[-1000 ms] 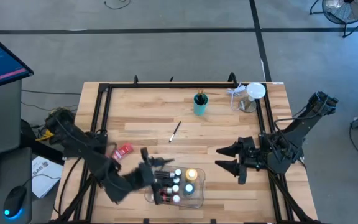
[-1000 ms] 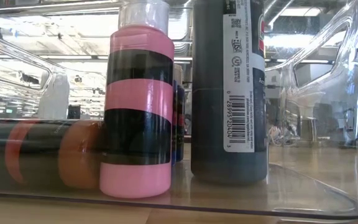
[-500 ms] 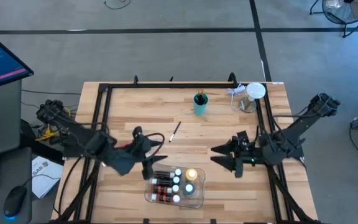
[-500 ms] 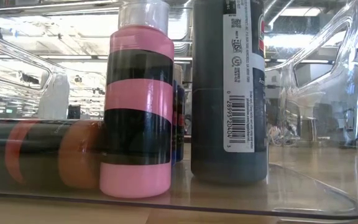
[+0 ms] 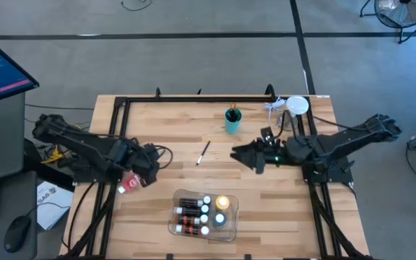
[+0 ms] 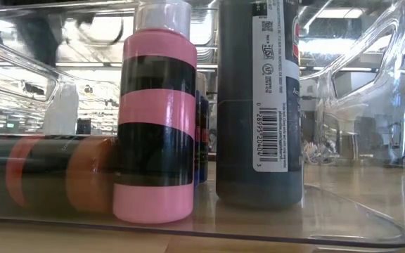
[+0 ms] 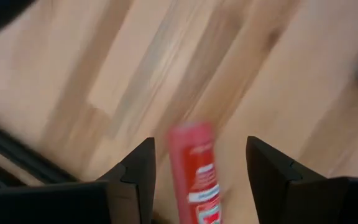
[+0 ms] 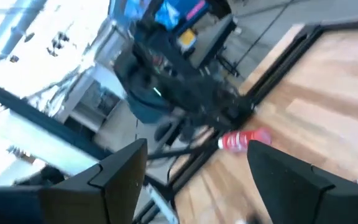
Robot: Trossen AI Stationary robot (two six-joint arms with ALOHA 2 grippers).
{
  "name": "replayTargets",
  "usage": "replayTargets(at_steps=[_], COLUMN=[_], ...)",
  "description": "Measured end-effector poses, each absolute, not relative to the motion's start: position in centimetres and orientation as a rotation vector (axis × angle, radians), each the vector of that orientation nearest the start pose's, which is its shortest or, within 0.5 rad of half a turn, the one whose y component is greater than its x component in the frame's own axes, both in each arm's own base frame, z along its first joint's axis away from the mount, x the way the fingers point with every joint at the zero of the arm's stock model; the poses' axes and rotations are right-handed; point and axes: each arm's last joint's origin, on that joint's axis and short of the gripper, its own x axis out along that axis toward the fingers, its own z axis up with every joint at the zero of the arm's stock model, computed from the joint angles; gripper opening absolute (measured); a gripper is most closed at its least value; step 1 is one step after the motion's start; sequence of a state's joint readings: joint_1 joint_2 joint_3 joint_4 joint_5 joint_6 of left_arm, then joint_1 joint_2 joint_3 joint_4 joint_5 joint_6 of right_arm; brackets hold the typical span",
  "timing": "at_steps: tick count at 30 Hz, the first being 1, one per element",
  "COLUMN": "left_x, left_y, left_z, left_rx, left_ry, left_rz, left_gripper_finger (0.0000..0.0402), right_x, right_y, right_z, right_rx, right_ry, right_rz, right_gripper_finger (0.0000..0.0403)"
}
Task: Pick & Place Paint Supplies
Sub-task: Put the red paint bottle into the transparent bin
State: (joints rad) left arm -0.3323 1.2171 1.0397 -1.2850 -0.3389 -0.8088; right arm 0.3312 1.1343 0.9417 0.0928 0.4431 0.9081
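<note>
red paint tube (image 7: pixel 192 171) below left fingers (image 7: pixel 135 177)

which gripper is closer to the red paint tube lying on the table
Left. The left gripper is right over the red paint tube, open, fingers above it. The right gripper is across the table, beyond the loose brush.

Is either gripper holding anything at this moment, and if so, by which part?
Nothing is held. The left gripper is open, its fingers above the red paint tube on the table without gripping it. The right gripper is open and empty, over mid-table.
</note>
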Motion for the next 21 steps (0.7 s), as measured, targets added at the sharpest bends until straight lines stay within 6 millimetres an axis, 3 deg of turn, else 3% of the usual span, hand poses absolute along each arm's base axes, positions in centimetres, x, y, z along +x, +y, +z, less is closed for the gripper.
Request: replayTargets(at_steps=[5,10,15,21], left_x=[14.3,11.2,10.9,12.1], left_y=[-3.7,-3.1,-3.2,-3.5], left_z=[23.5,21.8,21.5,20.6], left_rx=[-0.392,-0.528,-0.543,-0.49], left_ry=[1.277,1.294,1.268,1.322], left_rz=[0.535,0.478,0.411,0.446], left_gripper_finger=[0.0154,0.0154,0.0165,0.0219], right_x=[24.7,25.0,25.2,25.4], right_y=[5.9,4.8,3.7,2.7], right_z=[34.8,34.7,34.7,34.7], right_rx=[0.854,0.84,0.837,0.842], right_ry=[-0.004,-0.015,-0.014,-0.008], right_rz=[-0.181,-0.223,-0.228,-0.214], right_gripper_finger=[0.027,0.027,0.027,0.027])
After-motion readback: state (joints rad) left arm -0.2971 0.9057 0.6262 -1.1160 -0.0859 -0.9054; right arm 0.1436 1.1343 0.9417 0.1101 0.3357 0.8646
